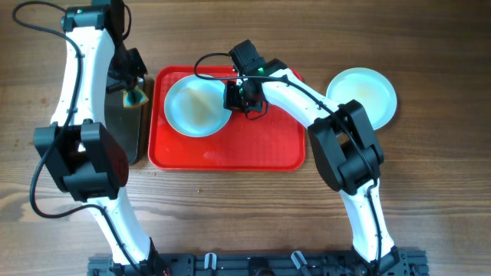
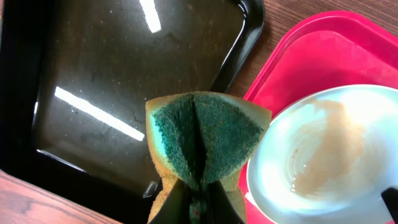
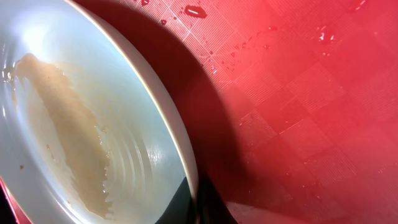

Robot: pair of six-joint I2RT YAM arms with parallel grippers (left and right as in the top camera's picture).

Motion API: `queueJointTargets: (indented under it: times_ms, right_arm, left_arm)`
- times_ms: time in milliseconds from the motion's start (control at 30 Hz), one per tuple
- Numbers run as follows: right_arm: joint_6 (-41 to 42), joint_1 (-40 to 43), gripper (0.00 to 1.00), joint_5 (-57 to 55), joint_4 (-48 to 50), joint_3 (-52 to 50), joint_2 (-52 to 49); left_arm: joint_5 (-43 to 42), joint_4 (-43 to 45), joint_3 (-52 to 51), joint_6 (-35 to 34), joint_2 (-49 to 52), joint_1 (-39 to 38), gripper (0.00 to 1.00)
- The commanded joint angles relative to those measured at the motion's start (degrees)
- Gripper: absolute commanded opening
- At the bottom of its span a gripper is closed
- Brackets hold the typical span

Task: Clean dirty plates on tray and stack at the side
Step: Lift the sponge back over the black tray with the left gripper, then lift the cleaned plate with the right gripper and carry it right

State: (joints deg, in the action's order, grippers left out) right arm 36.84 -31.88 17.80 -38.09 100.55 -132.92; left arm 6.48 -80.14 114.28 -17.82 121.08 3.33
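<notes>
A dirty plate (image 1: 196, 106) with brown sauce streaks sits on the left half of the red tray (image 1: 261, 146). My right gripper (image 1: 234, 95) is shut on its right rim; in the right wrist view the fingers (image 3: 196, 202) pinch the rim of the plate (image 3: 74, 118) above the tray (image 3: 298, 99). My left gripper (image 1: 132, 93) is shut on a folded green and yellow sponge (image 2: 202, 140), held over the black tray (image 2: 124, 81), just left of the plate (image 2: 336, 155). A second plate (image 1: 362, 93) lies on the table to the right of the red tray.
The black tray (image 1: 130, 130) stands directly left of the red tray, with wet glints on its bottom. Water drops lie on the red tray (image 3: 196, 10). The wooden table (image 1: 430, 184) surrounds everything.
</notes>
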Motion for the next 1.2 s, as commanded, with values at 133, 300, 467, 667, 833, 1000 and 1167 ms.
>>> queueJointTargets:
  times_ms: [133, 300, 467, 667, 833, 1000, 1167]
  right_arm:
    - [-4.0, 2.3, 0.04, -3.6, -1.5, -0.8, 5.3]
    - [-12.0, 0.9, 0.04, -26.4, -6.2, -0.8, 14.8]
    - [-16.1, -3.4, 0.04, -49.2, -9.8, -0.8, 17.4]
    - [-16.0, -10.8, 0.04, -69.2, -12.8, -0.8, 17.3]
    - [-16.1, -17.5, 0.04, -85.4, -13.2, -0.8, 17.3]
    - [-16.1, -22.4, 0.04, -101.3, -13.2, -0.8, 17.3]
    - [-16.3, -24.5, 0.04, -104.9, -13.2, -0.8, 17.3]
  left_arm:
    - [-1.1, 0.5, 1.0, 0.9, 0.2, 0.1, 0.04]
    - [-1.1, 1.1, 1.0, 0.9, 0.2, 0.0, 0.04]
    - [-1.1, 1.3, 1.0, 0.9, 0.2, 0.0, 0.04]
    - [-1.1, 1.3, 1.0, 0.9, 0.2, 0.0, 0.04]
    - [-1.1, 1.2, 1.0, 0.9, 0.2, 0.0, 0.04]
    - [-1.1, 1.2, 1.0, 0.9, 0.2, 0.0, 0.04]
    - [-1.1, 1.2, 1.0, 0.9, 0.2, 0.0, 0.04]
